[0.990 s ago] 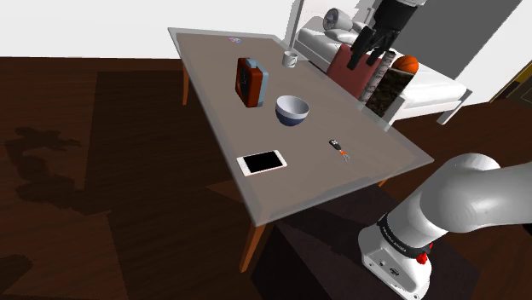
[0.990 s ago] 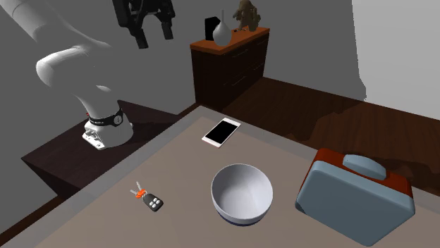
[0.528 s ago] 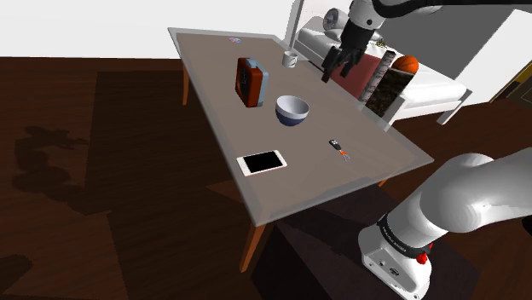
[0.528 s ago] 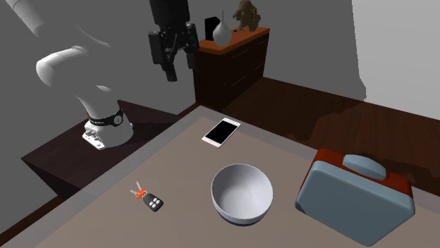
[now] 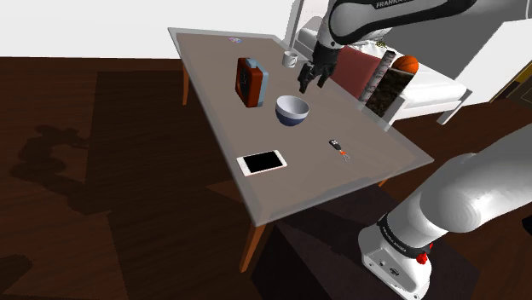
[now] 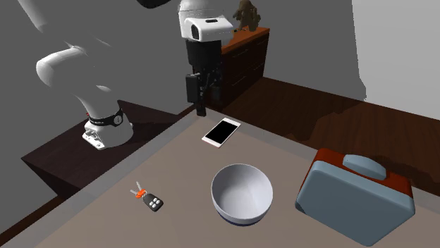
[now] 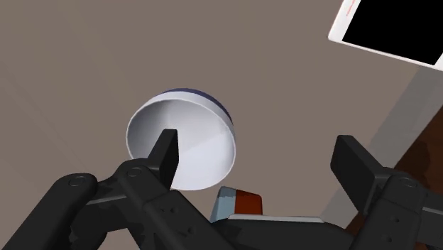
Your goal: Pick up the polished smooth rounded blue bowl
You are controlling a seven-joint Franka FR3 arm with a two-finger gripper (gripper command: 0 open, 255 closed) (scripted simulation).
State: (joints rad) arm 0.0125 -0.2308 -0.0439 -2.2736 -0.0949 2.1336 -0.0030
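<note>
The bowl point(image 5: 292, 110) sits right side up near the middle of the grey-brown table point(image 5: 367, 149). It is dark blue on the outside and pale and smooth on the inside. Nothing is in it.

The black claw point(image 5: 304, 83) hangs in the air above the table. In the shoulder view it is just up and to the right of the bowl, close to it but not touching. Its two fingers point(image 7: 165, 153) stand wide apart and hold nothing. In the wrist view the bowl point(image 7: 181, 144) shows past the tip of one finger, not between the two.

A blue-grey and red-brown case point(image 5: 251, 82) stands on the table beside the bowl, on the shoulder view's left. A white phone point(image 5: 262, 162) with a black screen lies flat closer to the table's near edge. A small black key fob with a red tag point(image 5: 338, 148) lies to the shoulder view's right of the phone. A little white mug point(image 5: 290, 59) sits near the far end of the table.

In the second exterior view the claw point(image 6: 200, 107) points down over the table edge next to the phone point(image 6: 221, 132). The bowl point(image 6: 242, 194) is lower in that view, between the key fob point(image 6: 149, 199) and the case point(image 6: 356, 194). A dark wooden dresser point(image 6: 233, 60) stands behind the arm.
</note>
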